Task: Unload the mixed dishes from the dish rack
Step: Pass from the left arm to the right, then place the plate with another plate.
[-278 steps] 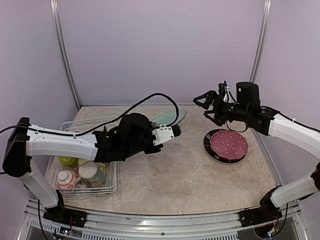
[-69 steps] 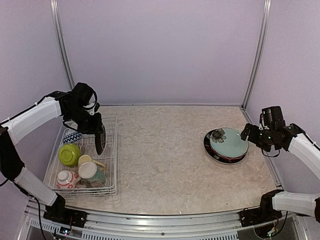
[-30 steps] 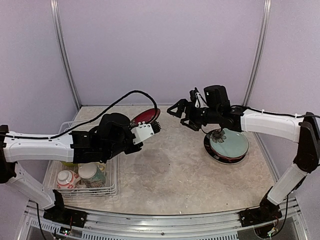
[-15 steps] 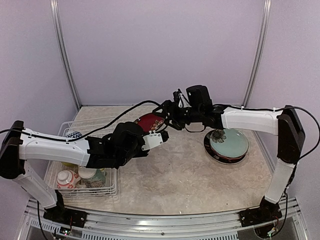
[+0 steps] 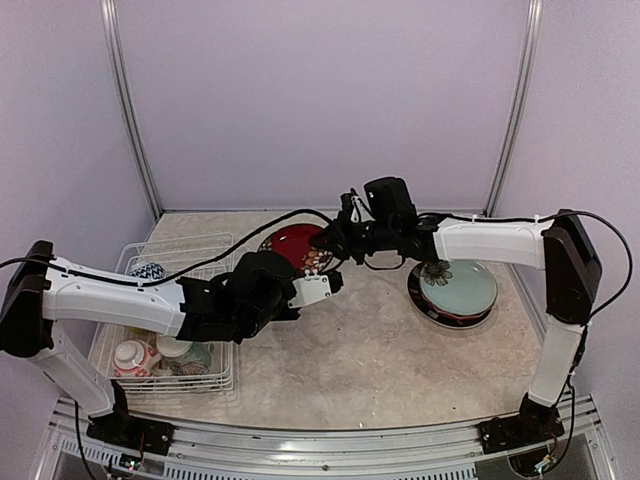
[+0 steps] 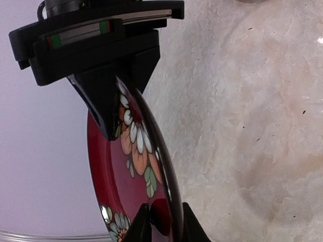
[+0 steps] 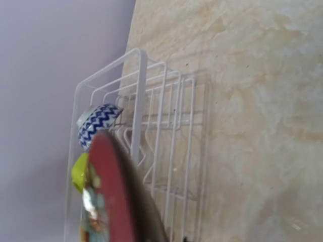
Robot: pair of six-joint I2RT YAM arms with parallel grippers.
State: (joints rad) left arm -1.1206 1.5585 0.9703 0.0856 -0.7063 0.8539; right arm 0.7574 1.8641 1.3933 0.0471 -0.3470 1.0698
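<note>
Beige table (image 5: 380,350): one rack (image 5: 195,262), three plates (image 5: 296,243)

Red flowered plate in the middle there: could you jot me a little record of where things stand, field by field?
plate held: dark red floral plate, lifted above the table, tilted
left arm's jaws: starting to open around its rim
right arm's jaws: shut on the opposite rim
already unloaded: pale teal plate on top of a stack at the right
dish rack: holds a blue zigzag bowl, a lime-green bowl and more crockery
stage: probably a handover between arms
</note>
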